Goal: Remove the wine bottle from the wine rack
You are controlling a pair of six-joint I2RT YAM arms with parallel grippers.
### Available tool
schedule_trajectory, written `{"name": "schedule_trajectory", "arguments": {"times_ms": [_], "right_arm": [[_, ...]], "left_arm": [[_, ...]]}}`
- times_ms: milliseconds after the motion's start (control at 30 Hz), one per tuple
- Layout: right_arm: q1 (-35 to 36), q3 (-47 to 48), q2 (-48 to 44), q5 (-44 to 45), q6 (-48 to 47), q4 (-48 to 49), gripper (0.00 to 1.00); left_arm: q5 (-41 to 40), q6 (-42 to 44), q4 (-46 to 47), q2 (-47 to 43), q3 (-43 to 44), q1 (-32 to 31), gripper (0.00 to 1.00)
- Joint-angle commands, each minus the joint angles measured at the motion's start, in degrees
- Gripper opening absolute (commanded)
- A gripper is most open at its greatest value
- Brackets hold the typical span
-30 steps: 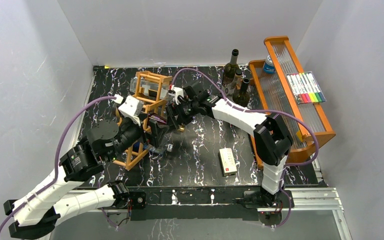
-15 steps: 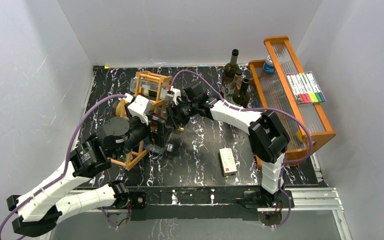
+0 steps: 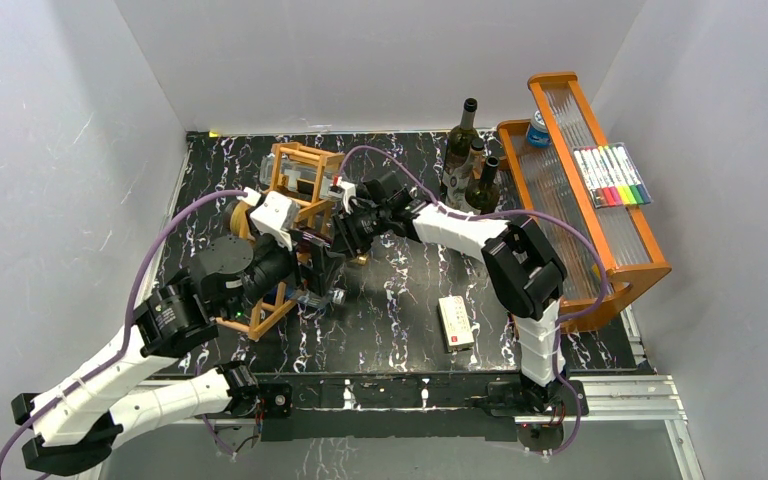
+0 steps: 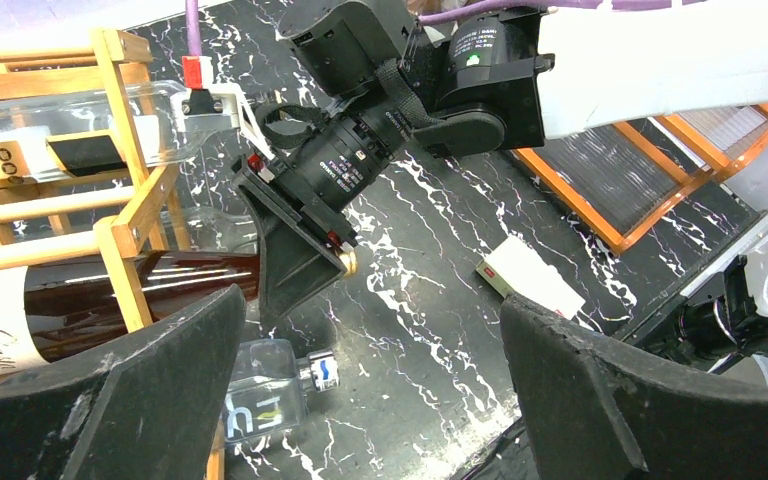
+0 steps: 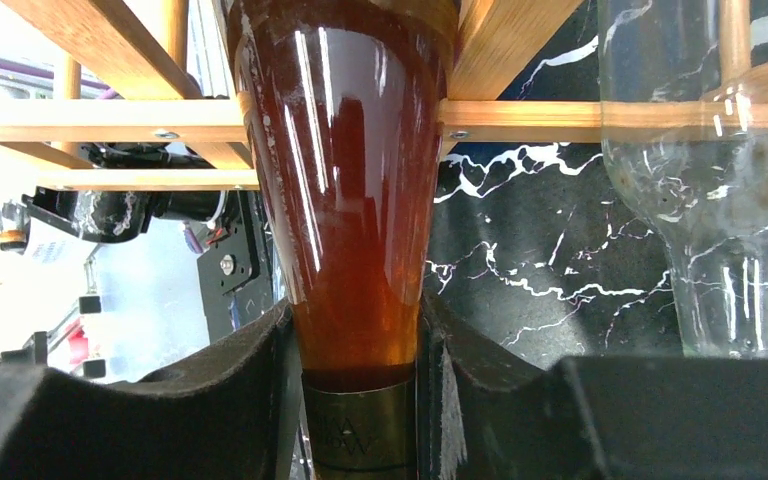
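I am observing the right gripper (image 5: 360, 395) clenching the neck of the amber wine bottle (image 5: 352, 200), which is lying inside the wine rack (image 5: 110, 120) near the far-left corner of the surface (image 3: 405, 300). The left gripper (image 4: 370, 395) is hanging released.

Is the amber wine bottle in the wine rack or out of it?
In. The wine bottle lies sideways between the wine rack bars, its neck gripped by the right end effector.

We see the dark amber glass wine bottle (image 5: 355, 250) only partly: the right wrist view crops its body above and neck below; the left wrist view crops its labelled end.
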Motion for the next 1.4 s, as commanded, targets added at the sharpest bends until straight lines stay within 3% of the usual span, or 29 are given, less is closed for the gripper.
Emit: {"name": "schedule_trajectory", "arguments": {"times_ms": [0, 300, 500, 767, 1367], "right_arm": [[1.1, 1.2, 0.1, -0.9, 2.9, 8.9, 0.39], [4.0, 2.9, 2.3, 2.0, 7.0, 15.1, 0.21], [3.8, -0.1, -1.5, 4.0, 4.8, 13.3, 0.17], [2.2, -7.7, -7.9, 3.4, 2.1, 12.6, 0.00], [-4.1, -17.7, -18.7, -7.6, 0.3, 13.5, 0.00]], "left_arm": [[-0.9, 0.0, -1.0, -1.0, 1.8, 0.0, 0.98], [-1.8, 0.5, -1.7, -1.3, 2.3, 0.1, 0.98], [-1.9, -0.4, -2.2, -2.0, 1.4, 0.1, 0.98], [-1.6, -0.4, -1.2, -1.6, 0.1, 0.1, 0.98], [-1.5, -0.9, -1.0, -1.6, -0.7, 0.1, 0.98]]}}
